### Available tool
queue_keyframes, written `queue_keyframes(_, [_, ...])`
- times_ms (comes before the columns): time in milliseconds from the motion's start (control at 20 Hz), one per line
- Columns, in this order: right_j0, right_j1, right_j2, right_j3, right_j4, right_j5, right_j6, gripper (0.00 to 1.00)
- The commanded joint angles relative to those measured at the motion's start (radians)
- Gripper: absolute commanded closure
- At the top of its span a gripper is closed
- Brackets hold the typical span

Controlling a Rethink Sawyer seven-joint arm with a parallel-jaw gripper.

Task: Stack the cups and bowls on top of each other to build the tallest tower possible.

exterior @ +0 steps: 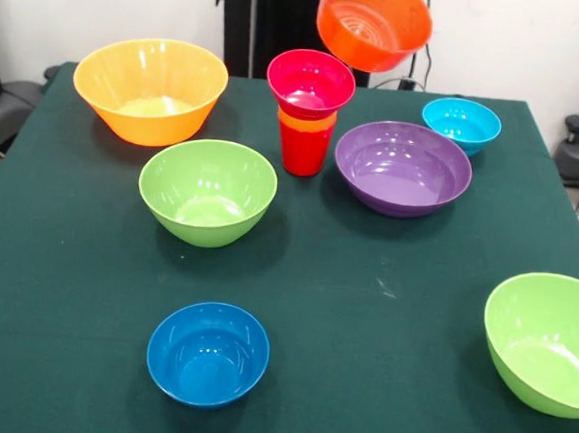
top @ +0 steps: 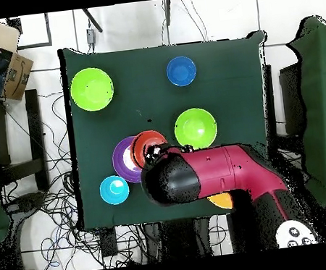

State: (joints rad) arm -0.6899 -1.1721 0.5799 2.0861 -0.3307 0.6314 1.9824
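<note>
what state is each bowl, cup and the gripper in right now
orange bowl: lifted off the table, tilted
pink bowl: upright, on the cup stack
red cup: upright, tower base
purple bowl: upright, empty
light blue bowl: upright, empty
yellow-orange bowl: upright
near lime bowl: upright, empty
right lime bowl: upright, empty
dark blue bowl: upright, empty
gripper: hidden, state unclear

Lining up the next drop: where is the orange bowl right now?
In the front view the orange bowl hangs tilted in the air at top centre, just above and right of the pink bowl topping the tower.
</note>
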Motion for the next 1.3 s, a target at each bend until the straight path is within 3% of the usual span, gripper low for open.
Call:
queue_keyframes(50, [-0.042,0.036,0.116,0.101,-0.084,0.018,-0.270,1.00])
queue_keyframes(650, [-0.149,0.060,0.215,0.129,-0.144,-0.024,-0.243,1.00])
queue_keyframes(1300, [-0.183,0.088,0.278,0.135,-0.199,-0.051,-0.183,1.00])
